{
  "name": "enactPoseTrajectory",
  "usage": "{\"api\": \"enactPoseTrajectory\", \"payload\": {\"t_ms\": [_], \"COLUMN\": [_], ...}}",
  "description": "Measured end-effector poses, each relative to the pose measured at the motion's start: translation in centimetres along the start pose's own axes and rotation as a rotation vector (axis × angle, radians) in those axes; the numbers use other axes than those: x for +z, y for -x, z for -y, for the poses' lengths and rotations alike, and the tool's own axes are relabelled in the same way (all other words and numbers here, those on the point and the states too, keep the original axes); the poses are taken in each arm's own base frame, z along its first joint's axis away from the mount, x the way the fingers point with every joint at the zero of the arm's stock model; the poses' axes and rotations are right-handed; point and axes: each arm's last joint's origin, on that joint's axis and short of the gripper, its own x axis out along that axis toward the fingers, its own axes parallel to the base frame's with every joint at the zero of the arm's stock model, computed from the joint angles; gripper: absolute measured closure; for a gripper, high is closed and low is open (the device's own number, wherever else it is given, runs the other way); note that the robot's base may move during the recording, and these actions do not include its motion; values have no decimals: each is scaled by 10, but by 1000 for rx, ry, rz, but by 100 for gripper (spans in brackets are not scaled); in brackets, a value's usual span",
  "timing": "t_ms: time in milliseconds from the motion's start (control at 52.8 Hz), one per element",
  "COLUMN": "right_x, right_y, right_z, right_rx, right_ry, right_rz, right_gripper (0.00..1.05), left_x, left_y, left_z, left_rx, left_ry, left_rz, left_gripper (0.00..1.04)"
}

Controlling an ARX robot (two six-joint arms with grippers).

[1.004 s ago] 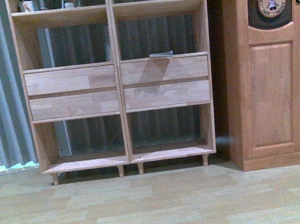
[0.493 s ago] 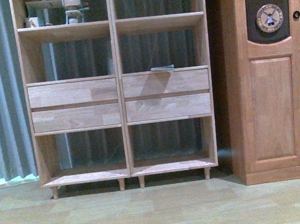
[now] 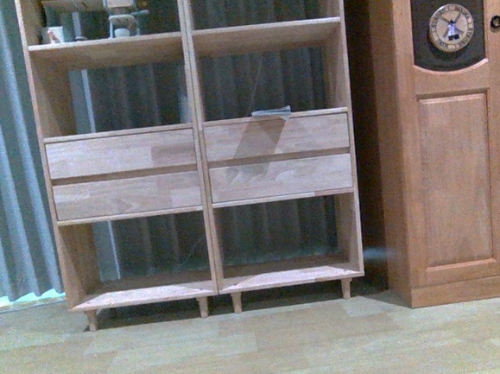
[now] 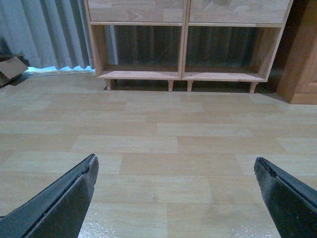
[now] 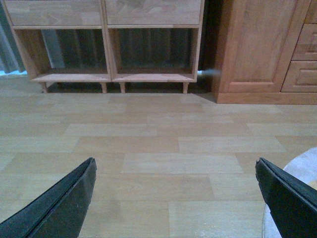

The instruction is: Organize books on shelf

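Thin book (image 3: 270,113) flat on shelf (image 3: 201,199), middle right ledge; probably light, floppy, slippery: pinch by front edge. Wide and empty: left claw (image 4: 174,159), right claw (image 5: 175,161).

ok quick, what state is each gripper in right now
Left gripper: open, holding nothing.
Right gripper: open, holding nothing.

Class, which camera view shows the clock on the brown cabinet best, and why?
The front view: the round clock sits in a dark panel high on the cabinet, face fully visible. Both wrist views look low across the floor and catch only the cabinet's lower part, so neither shows the clock.
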Motion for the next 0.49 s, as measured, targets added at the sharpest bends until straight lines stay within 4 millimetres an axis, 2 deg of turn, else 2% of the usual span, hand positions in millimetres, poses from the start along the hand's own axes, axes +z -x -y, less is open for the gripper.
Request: {"api": "enactPoseTrajectory", "payload": {"t_ms": [493], "right_x": [0], "right_y": [0], "right_z": [0], "right_rx": [-1], "right_ry": [0], "right_rz": [0], "right_gripper": [7], "left_x": [0], "left_y": [0], "left_z": [0], "left_rx": [0], "left_ry": [0], "left_rz": [0], "left_gripper": [7]}}
